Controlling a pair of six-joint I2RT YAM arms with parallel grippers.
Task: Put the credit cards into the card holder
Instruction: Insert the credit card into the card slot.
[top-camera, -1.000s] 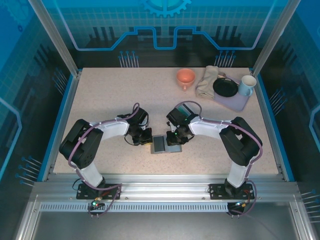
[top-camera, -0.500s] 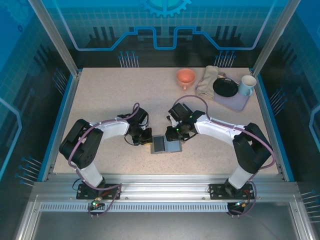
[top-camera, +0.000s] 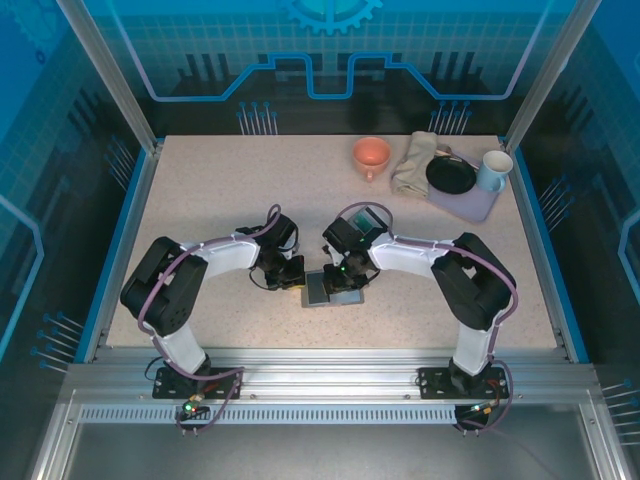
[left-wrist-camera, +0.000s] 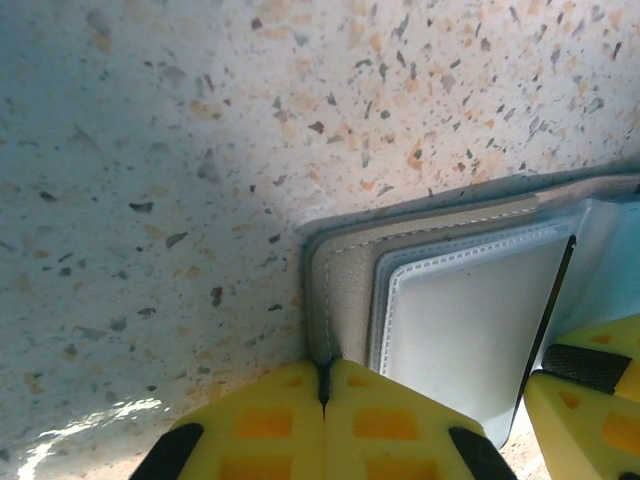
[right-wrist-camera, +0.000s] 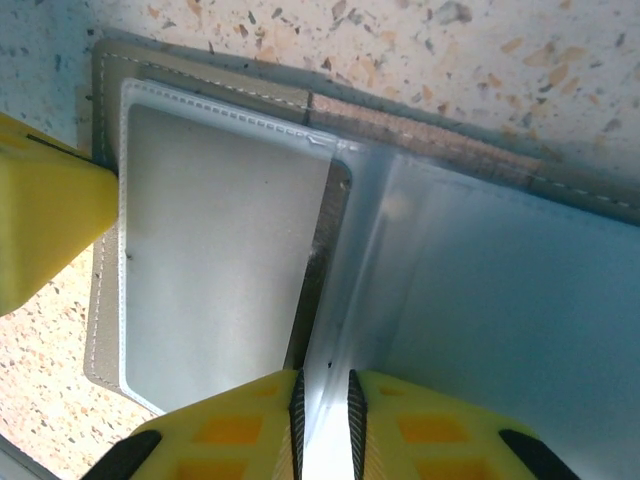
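Observation:
The card holder (top-camera: 320, 291) lies open on the speckled table between the two arms, with grey covers and clear sleeves (left-wrist-camera: 460, 310) (right-wrist-camera: 220, 230). My left gripper (top-camera: 293, 274) (left-wrist-camera: 323, 385) is shut on the rim of its left cover, and its yellow finger (right-wrist-camera: 45, 220) shows at that edge. My right gripper (top-camera: 343, 275) (right-wrist-camera: 324, 420) is over the fold. Its jaws are part open, and a sleeve's edge runs along the fold, showing as a dark line. Pale sleeve plastic lies between the pads.
At the back right are an orange cup (top-camera: 372, 153), a beige cloth (top-camera: 413, 163) and a lavender tray (top-camera: 470, 205) with a black plate (top-camera: 450, 176) and a pale blue mug (top-camera: 493, 170). Blue rails border the table's sides.
The right gripper drew back up and to the right half a second ago, then came back down over the holder's fold, a little further left. The left gripper has not moved.

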